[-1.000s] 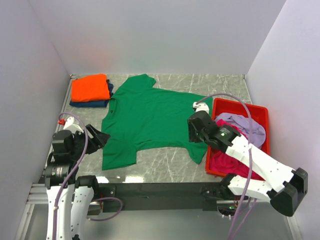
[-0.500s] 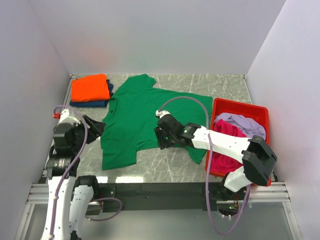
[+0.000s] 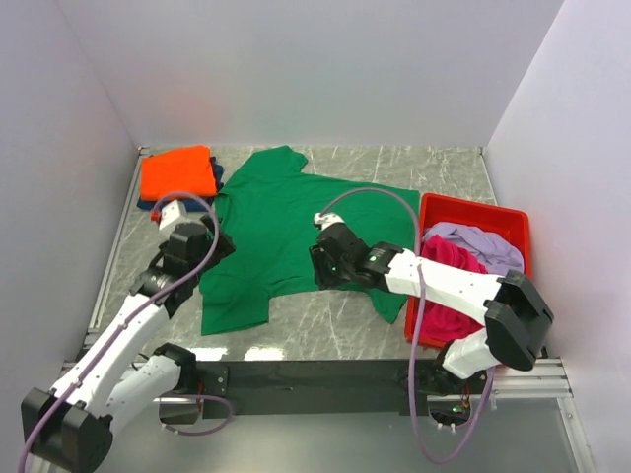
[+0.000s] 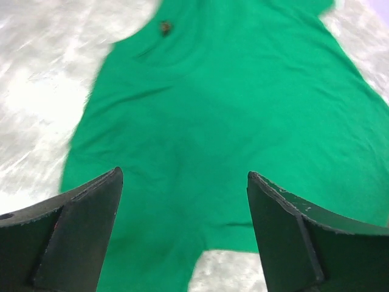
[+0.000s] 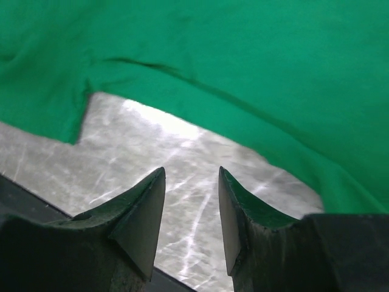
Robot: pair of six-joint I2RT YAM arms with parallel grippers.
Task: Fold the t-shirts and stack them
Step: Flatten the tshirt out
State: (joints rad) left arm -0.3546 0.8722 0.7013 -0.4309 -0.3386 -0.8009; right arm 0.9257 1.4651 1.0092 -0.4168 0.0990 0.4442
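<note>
Though blurry, R gripper (image 5: 191,171) at hem (image 5: 231,131).

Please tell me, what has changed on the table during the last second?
The right end effector swung left, from the edge of the red bin to the lower hem of the green shirt. The left end effector reached forward and right, over the shirt's left side. Both are open and hold nothing. The green shirt, the folded orange pile and the bin stayed in place.
</note>
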